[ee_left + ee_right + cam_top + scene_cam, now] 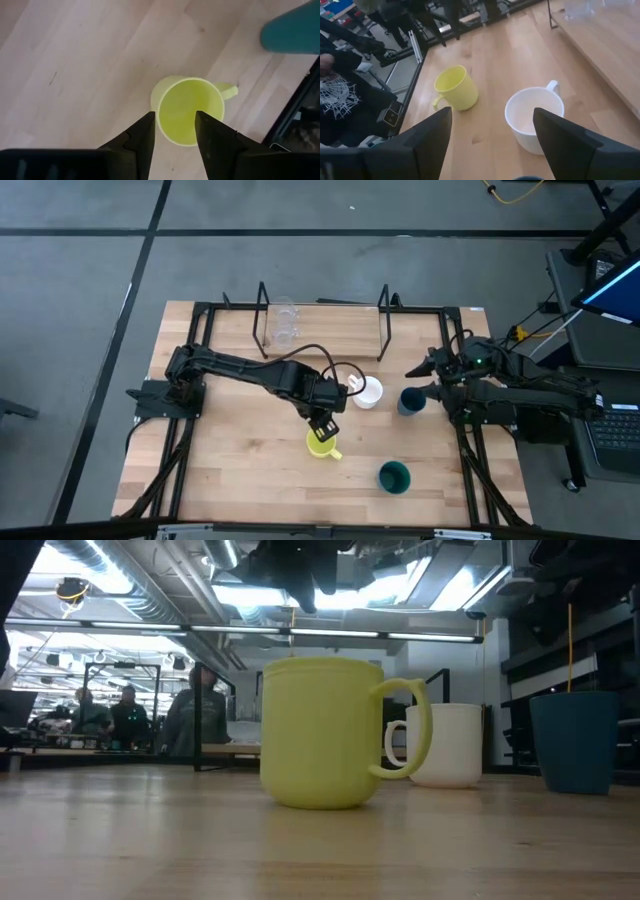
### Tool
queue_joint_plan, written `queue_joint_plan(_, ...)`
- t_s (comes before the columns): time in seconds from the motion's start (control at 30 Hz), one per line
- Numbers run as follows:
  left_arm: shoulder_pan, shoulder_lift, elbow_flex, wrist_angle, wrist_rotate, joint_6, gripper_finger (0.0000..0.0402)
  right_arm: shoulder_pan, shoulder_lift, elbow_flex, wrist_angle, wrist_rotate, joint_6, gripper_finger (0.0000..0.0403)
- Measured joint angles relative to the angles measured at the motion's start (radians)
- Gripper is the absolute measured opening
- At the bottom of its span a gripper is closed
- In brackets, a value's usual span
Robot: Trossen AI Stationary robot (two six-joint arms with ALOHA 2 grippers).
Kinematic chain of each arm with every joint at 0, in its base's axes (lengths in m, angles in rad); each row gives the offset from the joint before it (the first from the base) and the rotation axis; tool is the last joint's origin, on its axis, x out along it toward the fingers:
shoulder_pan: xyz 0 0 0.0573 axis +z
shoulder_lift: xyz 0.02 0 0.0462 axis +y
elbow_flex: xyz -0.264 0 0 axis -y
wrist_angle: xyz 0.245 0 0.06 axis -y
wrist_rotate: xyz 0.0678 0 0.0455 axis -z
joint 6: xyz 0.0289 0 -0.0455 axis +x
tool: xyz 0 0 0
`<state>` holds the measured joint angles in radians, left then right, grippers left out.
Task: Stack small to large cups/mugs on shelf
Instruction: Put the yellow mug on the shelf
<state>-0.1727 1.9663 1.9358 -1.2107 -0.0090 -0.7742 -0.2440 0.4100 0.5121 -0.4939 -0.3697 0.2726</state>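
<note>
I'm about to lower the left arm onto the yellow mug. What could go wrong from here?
The left gripper is open above the yellow mug, near one side of its rim, so a finger could land on the rim and tip it. The white mug stands close by and could be bumped when lifting toward the shelf.
</note>
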Motion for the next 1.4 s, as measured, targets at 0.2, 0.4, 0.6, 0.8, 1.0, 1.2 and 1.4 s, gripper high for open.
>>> queue_joint_plan(0.2, -0.004, 0.000, 0.000, 0.000, -0.006, 0.098, 0.0134, 0.000, 0.001, 0.000, 0.024, 0.000, -0.072, 0.0282)
queue_joint_plan(0.4, -0.004, 0.000, 0.000, 0.000, -0.048, 0.228, 0.0133, 0.000, 0.001, 0.000, 0.022, 0.000, -0.104, 0.0282)
queue_joint_plan(0.6, 0.000, 0.017, 0.000, 0.002, -0.084, 0.288, 0.0133, 0.000, 0.001, 0.000, 0.021, 0.001, -0.143, 0.0282)
queue_joint_plan(0.8, 0.018, 0.056, 0.000, 0.035, -0.085, 0.307, 0.0133, 0.000, 0.001, 0.000, 0.019, 0.001, -0.146, 0.0282)
queue_joint_plan(1.0, 0.022, 0.066, -0.001, 0.060, -0.076, 0.389, 0.0134, 0.000, 0.001, 0.000, 0.010, 0.001, -0.121, 0.0282)
queue_joint_plan(1.2, 0.022, 0.066, -0.001, 0.058, -0.068, 0.391, 0.0152, 0.000, 0.001, 0.000, -0.005, 0.001, -0.120, 0.0282)
queue_joint_plan(1.4, 0.020, 0.066, -0.001, 0.060, -0.052, 0.488, 0.0184, 0.000, 0.001, 0.000, -0.005, 0.001, -0.118, 0.0282)
